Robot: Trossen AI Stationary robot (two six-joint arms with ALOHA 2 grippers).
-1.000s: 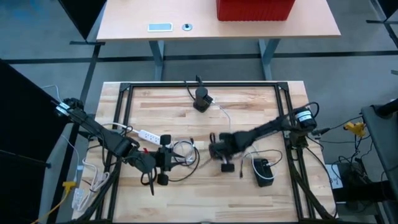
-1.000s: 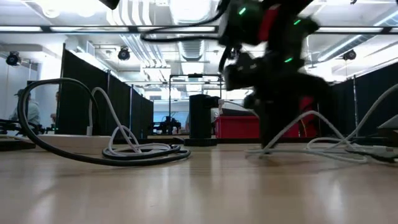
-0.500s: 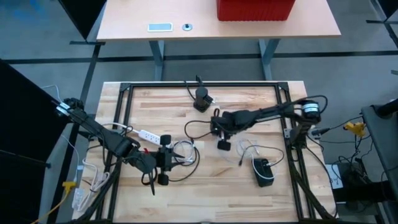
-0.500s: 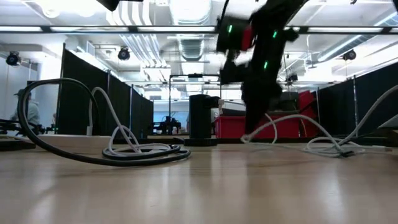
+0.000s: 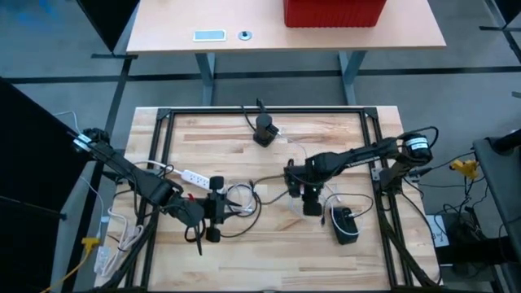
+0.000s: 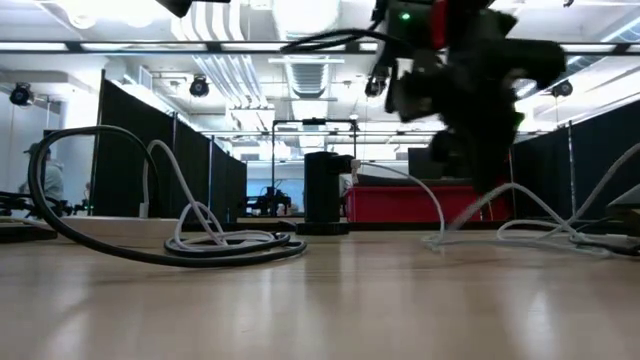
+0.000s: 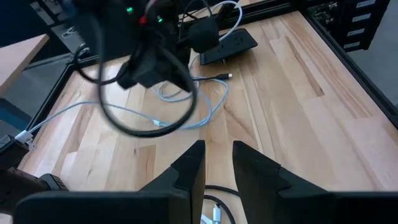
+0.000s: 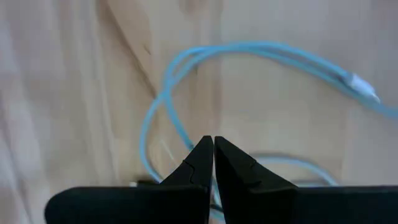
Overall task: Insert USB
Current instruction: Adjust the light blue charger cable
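A thin white USB cable lies in loose loops on the wooden table, and its plug end rests flat on the wood. The right wrist view shows that plug and the pale loops. My right gripper hangs over those loops near the table's middle, pointing down, its fingers shut. A black adapter block lies just right of it. My left gripper waits high above the table's near left, fingers open by a narrow gap. My right gripper stands shut, pointing down over the white cable's loops. One strand runs in behind the fingers and is hidden there, so I cannot tell whether the gripper touches or holds the cable.
A black charger stands upright at the far middle, also seen in the low view. A white power strip and coiled black and white cords lie by my left gripper. A black metal frame rims the table.
My right gripper swung toward the far edge, then came back toward the near edge and a little to the right, ending nearer the black adapter block. The white cable's loops beneath it shifted and changed shape meanwhile.
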